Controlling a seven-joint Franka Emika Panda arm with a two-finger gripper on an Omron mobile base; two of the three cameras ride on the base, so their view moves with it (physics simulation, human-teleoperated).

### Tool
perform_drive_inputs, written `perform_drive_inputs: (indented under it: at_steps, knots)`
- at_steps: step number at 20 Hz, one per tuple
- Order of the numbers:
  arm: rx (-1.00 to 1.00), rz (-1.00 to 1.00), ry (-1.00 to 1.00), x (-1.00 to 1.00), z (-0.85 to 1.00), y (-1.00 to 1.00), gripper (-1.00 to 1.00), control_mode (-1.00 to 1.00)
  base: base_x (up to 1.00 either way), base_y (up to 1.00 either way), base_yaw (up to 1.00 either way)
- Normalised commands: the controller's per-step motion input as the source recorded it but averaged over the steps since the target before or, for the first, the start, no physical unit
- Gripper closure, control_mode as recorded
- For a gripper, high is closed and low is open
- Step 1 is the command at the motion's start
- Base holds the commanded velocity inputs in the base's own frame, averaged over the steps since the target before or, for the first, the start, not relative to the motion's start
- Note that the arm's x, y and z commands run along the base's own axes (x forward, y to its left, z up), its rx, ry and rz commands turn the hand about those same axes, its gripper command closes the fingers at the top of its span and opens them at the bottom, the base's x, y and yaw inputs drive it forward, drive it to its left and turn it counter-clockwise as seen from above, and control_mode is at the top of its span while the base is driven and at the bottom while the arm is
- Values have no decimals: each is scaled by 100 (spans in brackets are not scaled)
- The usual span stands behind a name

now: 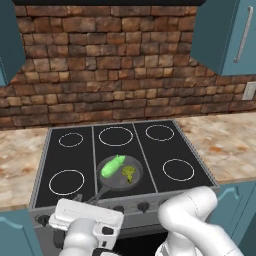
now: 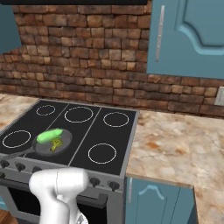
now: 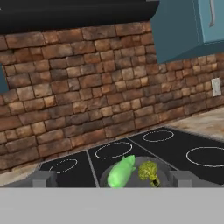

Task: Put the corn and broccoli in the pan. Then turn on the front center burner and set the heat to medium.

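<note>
Nearest the lens, low in the hand view, the gripper (image 3: 112, 183) frames nothing, its fingers (image 3: 41, 178) wide apart; just beyond, corn (image 3: 119, 171) and broccoli (image 3: 148, 171) lie inside the pan (image 1: 119, 174), centre-left of the left base view. Loading looks done; the front center burner (image 1: 123, 182) under the pan remains to be lit and set to medium, with the knobs (image 1: 144, 205) along the stove's front edge seemingly untouched.

base views flank cooktop (image 1: 120, 150) (hand low)

I count one pan (image 1: 119, 173) on the cooktop (image 1: 170, 145), at the near edge of its middle panel. In it lie one corn (image 1: 113, 166) and one broccoli (image 1: 129, 172) (two vegetables in all). I see five white burner rings (image 1: 178, 169) and two blue wall cabinets (image 1: 227, 35) overhead.
</note>
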Motion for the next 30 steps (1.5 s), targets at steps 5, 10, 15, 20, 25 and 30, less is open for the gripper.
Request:
perform_drive_inputs:
  at_steps: [5,10,15,20,25,30]
  knots:
    - [-6,4,-9,-11,-37,0,-100,-100,0,0,0]
    - [-6,5,-1,0,-61,-6,-100,-100,0,0,0]
    - [-3,3,2,0,-50,-20,-100,-100,0,0,0]
    - [-3,18,13,0,-16,-28,-100,-100,0,0,0]
    - [0,22,10,25,0,-44,-100,-100,0,0,0]
    - [0,14,1,21,-3,-23,-100,-100,0,0,0]
